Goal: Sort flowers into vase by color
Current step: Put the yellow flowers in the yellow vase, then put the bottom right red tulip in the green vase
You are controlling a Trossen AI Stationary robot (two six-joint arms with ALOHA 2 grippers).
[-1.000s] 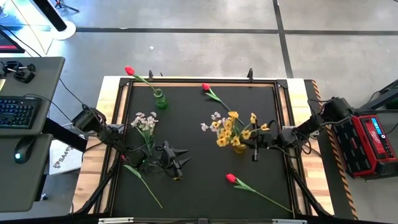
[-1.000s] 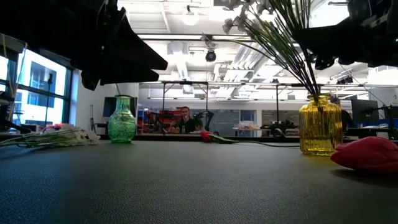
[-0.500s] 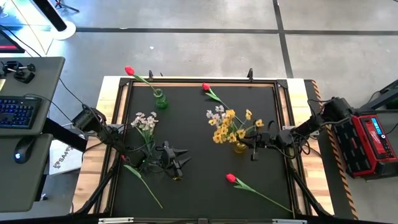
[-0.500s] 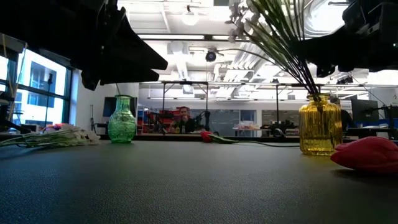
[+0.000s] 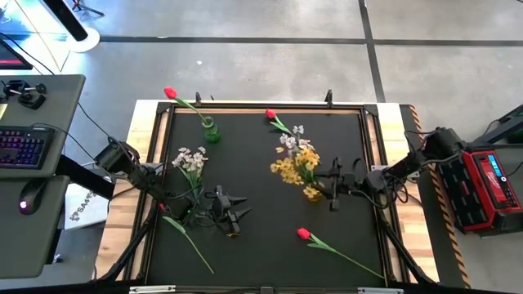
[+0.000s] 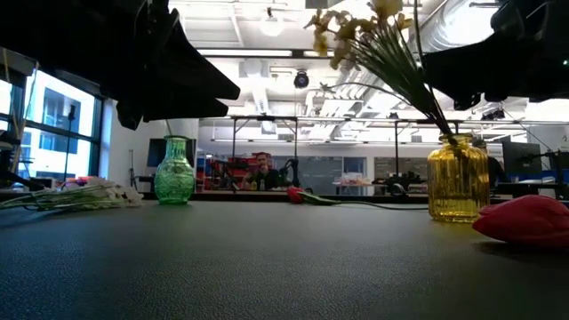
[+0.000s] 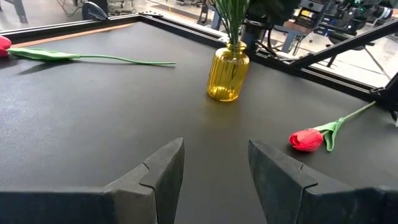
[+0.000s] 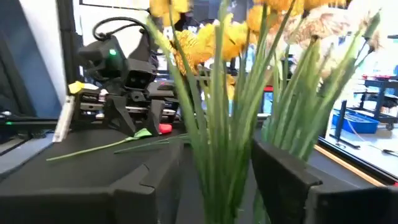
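On the black desk (image 5: 261,237), going left to right: a red tulip (image 5: 171,93) rests in the green vase (image 5: 211,131), its stem slanting to the far left. The left hand (image 5: 230,209) hovers released, fingers (image 7: 163,168) apart, beside a white bunch (image 5: 191,158) lying flat. In the yellow vase (image 5: 313,193) the yellow-and-white bunch (image 5: 294,157) now leans far-left (a second ago it tilted more to the right). The right hand (image 5: 333,188) is open at its stems; their meeting with the vase mouth is hidden.

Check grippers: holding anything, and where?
Right gripper is open and empty, by the bunch's stems just above the yellow vase. Left gripper is open, empty.
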